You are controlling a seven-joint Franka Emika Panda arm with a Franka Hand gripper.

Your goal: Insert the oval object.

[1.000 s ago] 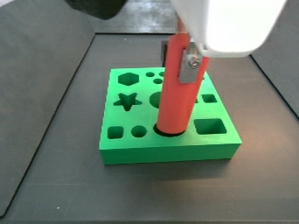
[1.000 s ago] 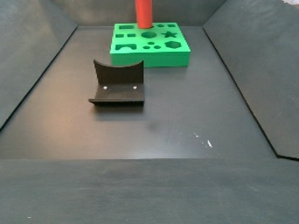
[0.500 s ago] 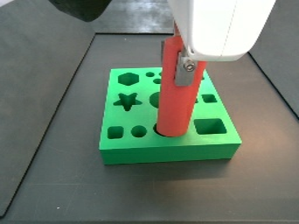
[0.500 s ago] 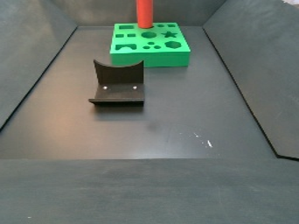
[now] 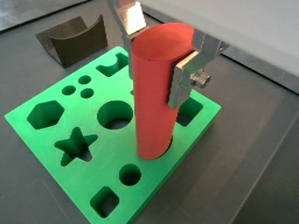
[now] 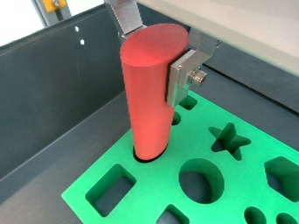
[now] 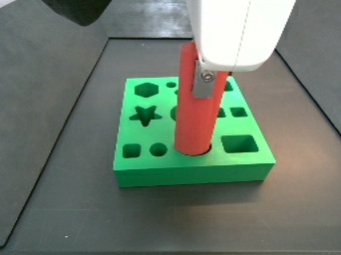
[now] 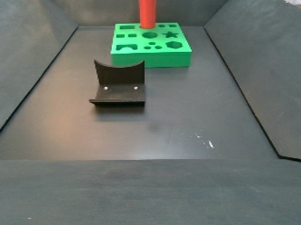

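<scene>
The oval object, a long red-orange peg (image 7: 196, 115), stands nearly upright with its lower end just over a hole of the green block (image 7: 186, 171), near the block's front edge. My gripper (image 7: 196, 85) is shut on the peg's upper part. In both wrist views the silver fingers (image 5: 184, 79) (image 6: 184, 74) press on opposite sides of the peg (image 5: 155, 96) (image 6: 149, 92). In a side view only the peg (image 8: 147, 12) and the green block (image 8: 150, 46) show at the far end; the gripper is out of that frame.
The green block (image 5: 65, 122) (image 6: 233, 184) has several other shaped holes, among them a star, a hexagon, circles and squares. A dark fixture (image 8: 118, 84) with a curved back stands on the black floor in front of the block, and it also shows in a wrist view (image 5: 73, 39). Raised walls ring the floor.
The gripper has shifted a little to the left and the peg has gone from leaning right to nearly upright, its lower end staying over the hole.
</scene>
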